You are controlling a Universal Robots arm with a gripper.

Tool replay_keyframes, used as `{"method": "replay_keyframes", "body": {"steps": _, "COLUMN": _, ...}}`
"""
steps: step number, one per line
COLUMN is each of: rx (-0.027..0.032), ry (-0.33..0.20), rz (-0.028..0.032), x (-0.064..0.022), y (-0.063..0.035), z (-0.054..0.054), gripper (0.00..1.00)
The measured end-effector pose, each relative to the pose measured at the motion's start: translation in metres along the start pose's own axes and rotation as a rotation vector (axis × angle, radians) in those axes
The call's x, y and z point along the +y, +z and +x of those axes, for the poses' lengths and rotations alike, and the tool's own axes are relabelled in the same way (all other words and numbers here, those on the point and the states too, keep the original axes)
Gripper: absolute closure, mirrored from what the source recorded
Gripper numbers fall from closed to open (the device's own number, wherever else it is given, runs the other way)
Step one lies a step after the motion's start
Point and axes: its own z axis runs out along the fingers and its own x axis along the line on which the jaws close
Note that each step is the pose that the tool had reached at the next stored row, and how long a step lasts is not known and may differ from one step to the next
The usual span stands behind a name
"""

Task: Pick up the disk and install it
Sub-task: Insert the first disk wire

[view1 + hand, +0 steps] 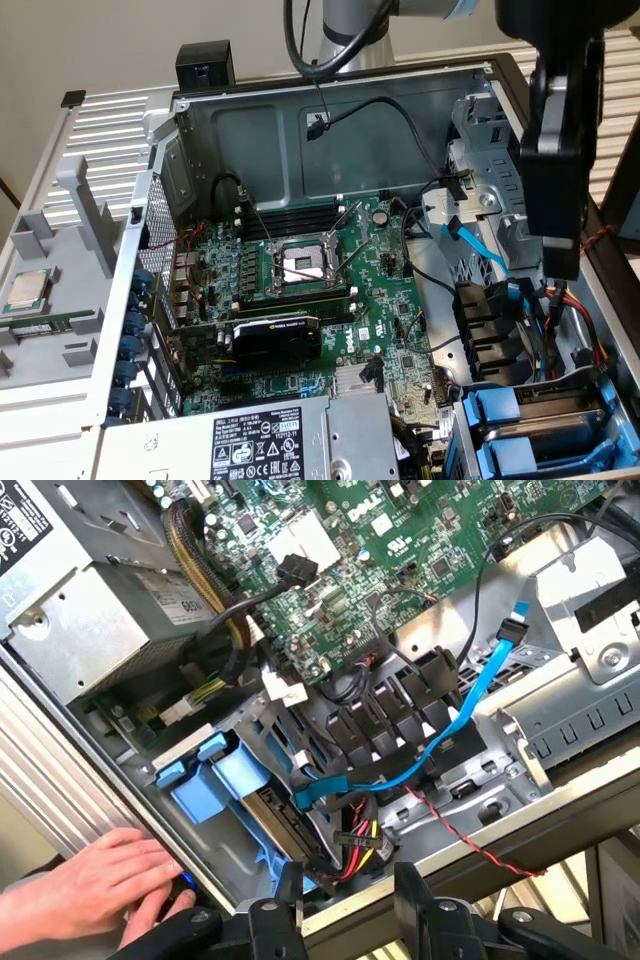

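Jaws wide and empty, my gripper (348,880) hovers near the disk (265,815) at the computer case's (300,88) five o'clock; I judge it dense, rigid and shock-sensitive, best gripped by its blue carrier (225,775) edges.

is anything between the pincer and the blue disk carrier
Partly: red, yellow and black wires sit just ahead of the open pincer, beside the disk carrier, and a person's hand rests on the case edge by the carrier.

Claw (561,258) hangs over open computer case (330,130), motherboard (395,300) exposed.
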Motion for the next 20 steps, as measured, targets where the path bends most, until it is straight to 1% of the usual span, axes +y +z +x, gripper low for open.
{"method": "replay_keyframes", "body": {"steps": 4, "rx": -0.0149, "ry": 0.004, "rz": -0.0109, "x": -0.0045, "y": -0.0034, "z": 0.0050, "gripper": 0.51}}
{"method": "replay_keyframes", "body": {"steps": 5, "rx": -0.0167, "ry": 0.005, "rz": -0.0121, "x": -0.0050, "y": -0.0034, "z": 0.0057, "gripper": 0.51}}
{"method": "replay_keyframes", "body": {"steps": 17, "rx": -0.0171, "ry": 0.005, "rz": -0.0124, "x": -0.0053, "y": -0.0032, "z": 0.0061, "gripper": 0.51}}
{"method": "replay_keyframes", "body": {"steps": 20, "rx": -0.0180, "ry": 0.005, "rz": -0.0111, "x": -0.0047, "y": -0.0032, "z": 0.0075, "gripper": 0.51}}
